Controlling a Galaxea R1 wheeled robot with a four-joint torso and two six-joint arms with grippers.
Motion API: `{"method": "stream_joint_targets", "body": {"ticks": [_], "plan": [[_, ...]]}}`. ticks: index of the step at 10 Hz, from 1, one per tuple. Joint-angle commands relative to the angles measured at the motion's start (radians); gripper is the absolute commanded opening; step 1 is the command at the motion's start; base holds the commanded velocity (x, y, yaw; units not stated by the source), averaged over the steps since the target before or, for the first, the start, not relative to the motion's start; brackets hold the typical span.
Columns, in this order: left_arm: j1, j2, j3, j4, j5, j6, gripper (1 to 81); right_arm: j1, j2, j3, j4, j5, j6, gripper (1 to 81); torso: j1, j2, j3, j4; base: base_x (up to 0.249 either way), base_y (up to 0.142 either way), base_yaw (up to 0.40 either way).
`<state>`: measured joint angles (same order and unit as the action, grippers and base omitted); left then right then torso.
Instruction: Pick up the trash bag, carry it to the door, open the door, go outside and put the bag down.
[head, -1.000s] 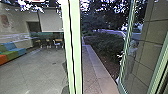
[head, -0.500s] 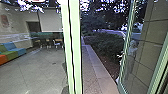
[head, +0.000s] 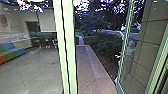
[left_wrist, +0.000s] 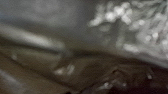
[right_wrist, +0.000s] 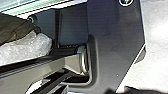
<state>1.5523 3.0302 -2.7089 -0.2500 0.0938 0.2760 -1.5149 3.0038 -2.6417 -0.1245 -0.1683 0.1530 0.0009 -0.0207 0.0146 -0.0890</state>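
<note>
In my head view the whole scene has just shifted: the pale post (head: 65, 50) sits further left than half a second ago, while the couch (head: 11, 51) past it has barely slid. I take that as the robot moving, not the post or the couch. Between the two earlier pictures almost nothing changes, so I judge this to be a fresh bit of driving

What it buys me is a wider look at the way out. More of the path (head: 86, 72) shows beside the post, running along the kerb (head: 96, 65) and the hedge (head: 100, 43). The door (head: 124, 47) looks open to me, on the right, and a person (head: 130, 51) shows faintly at its glass

The bag (right_wrist: 16, 28) is up against the robot: dark folds and clear plastic (right_wrist: 27, 47) in the right wrist view, shiny brown film close up in the left. I judge it is being carried, but I cannot tell which end effector has it, or whether either is open or closed

So picking up looks done, the doorway stage is well along, and setting down remains. The post worries me most: I want the bag kept off it
</note>
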Motion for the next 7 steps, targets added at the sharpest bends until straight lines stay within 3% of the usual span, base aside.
{"method": "stream_joint_targets", "body": {"ticks": [1,7], "plan": [[-0.048,-0.005,-0.002,0.008,0.066,0.005,1.0,0.054,0.009,0.011,-0.001,-0.059,-0.004,81.1,0.0,0.0,0.0,0.0,0.0,-0.101,0.0],[-0.048,-0.003,0.0,0.008,0.066,0.005,1.0,0.049,0.009,0.005,-0.001,-0.059,-0.004,81.1,0.0,0.0,0.0,0.0,0.0,-0.119,0.0]]}}
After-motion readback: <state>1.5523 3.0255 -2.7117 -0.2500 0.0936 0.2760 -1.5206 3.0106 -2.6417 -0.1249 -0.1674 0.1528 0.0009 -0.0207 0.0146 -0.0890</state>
